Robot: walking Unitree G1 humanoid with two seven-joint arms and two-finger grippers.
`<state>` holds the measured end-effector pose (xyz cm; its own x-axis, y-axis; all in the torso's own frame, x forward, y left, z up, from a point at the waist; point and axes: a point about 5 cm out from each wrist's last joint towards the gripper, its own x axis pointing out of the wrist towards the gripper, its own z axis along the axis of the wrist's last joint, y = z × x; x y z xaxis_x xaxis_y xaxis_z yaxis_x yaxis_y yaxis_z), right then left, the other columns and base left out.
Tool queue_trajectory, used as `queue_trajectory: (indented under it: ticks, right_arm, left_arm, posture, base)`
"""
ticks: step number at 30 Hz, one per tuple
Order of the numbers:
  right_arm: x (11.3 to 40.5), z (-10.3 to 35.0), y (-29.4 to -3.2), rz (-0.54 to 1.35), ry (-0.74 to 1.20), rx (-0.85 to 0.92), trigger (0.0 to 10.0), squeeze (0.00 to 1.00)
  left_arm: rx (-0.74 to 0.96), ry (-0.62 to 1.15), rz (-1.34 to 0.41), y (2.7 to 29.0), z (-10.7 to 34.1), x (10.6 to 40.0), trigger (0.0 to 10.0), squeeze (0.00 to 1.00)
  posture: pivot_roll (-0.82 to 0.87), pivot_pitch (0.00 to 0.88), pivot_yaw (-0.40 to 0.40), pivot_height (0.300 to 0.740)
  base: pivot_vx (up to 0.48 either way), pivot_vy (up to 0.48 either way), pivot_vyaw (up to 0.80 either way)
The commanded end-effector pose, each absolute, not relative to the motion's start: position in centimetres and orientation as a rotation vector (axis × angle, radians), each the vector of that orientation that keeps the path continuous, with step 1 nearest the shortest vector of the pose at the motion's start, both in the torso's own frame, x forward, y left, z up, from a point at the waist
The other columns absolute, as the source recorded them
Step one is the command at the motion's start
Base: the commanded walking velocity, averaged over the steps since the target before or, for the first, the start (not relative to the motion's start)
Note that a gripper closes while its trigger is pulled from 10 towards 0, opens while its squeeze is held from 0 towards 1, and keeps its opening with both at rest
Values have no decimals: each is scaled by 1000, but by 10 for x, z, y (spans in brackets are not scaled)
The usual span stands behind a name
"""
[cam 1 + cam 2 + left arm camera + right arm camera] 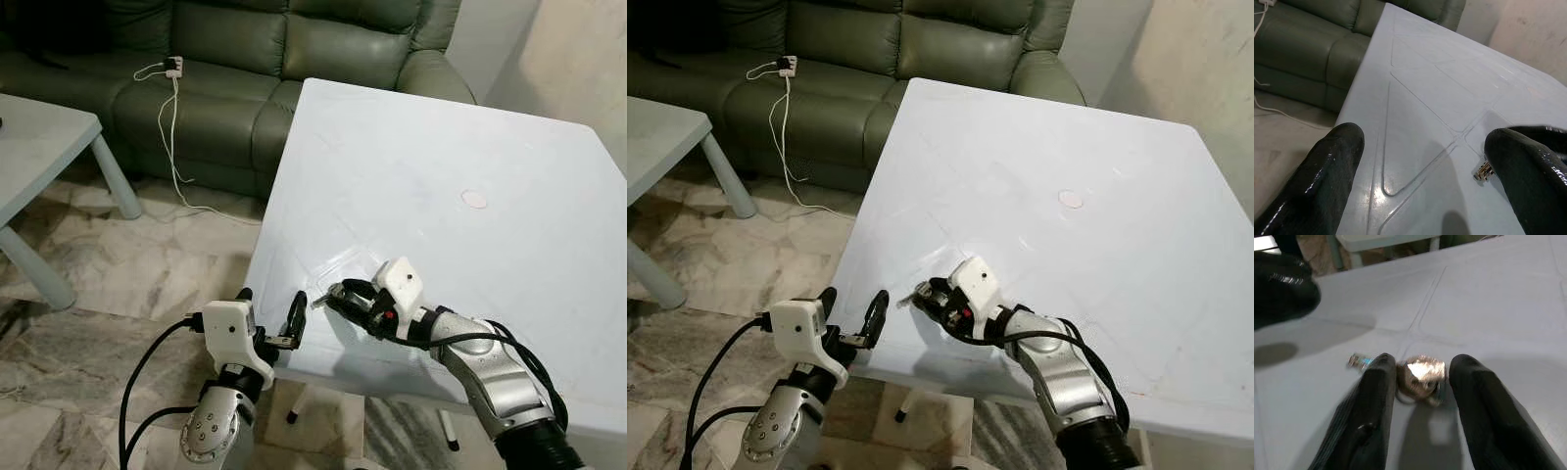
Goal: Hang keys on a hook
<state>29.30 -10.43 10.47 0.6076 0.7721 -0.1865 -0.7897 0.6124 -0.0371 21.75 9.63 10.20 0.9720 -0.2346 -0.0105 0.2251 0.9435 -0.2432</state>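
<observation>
A small bunch of keys (1422,374) lies on the white table (441,147) near its front left corner; I also see the keys (1483,171) in the left wrist view. My right gripper (338,296) rests low on the table with its fingers open on either side of the keys, one finger (1376,396) touching them. My left gripper (272,305) is open just above the table's front left corner and a short way left of the keys. Nothing is between its fingers (1327,171).
A green leather sofa (245,59) stands beyond the table, with a white charger and cable (172,88) hanging off its seat. A small pale table (39,147) is at the left. A small round mark (474,199) sits mid-table. The floor (127,284) is marble.
</observation>
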Motion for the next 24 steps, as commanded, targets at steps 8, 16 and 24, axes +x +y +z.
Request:
queue_trajectory:
  ticks: [8,16,24]
  right_arm:
    - [295,107,-109,928,141,-125,10000,0]
    - [294,108,-106,945,132,-79,10000,1000]
    - [293,108,-104,938,122,-98,10000,1000]
  left_arm:
    - [-290,24,-241,86,108,218,10000,0]
    - [-293,24,-235,86,108,217,10000,0]
    - [-300,24,-232,86,109,217,10000,0]
  posture:
    - [35,110,-153,740]
    - [39,111,-155,740]
    - [35,121,-152,740]
  base:
    - [0,0,0]
    - [0,0,0]
    - [0,0,0]
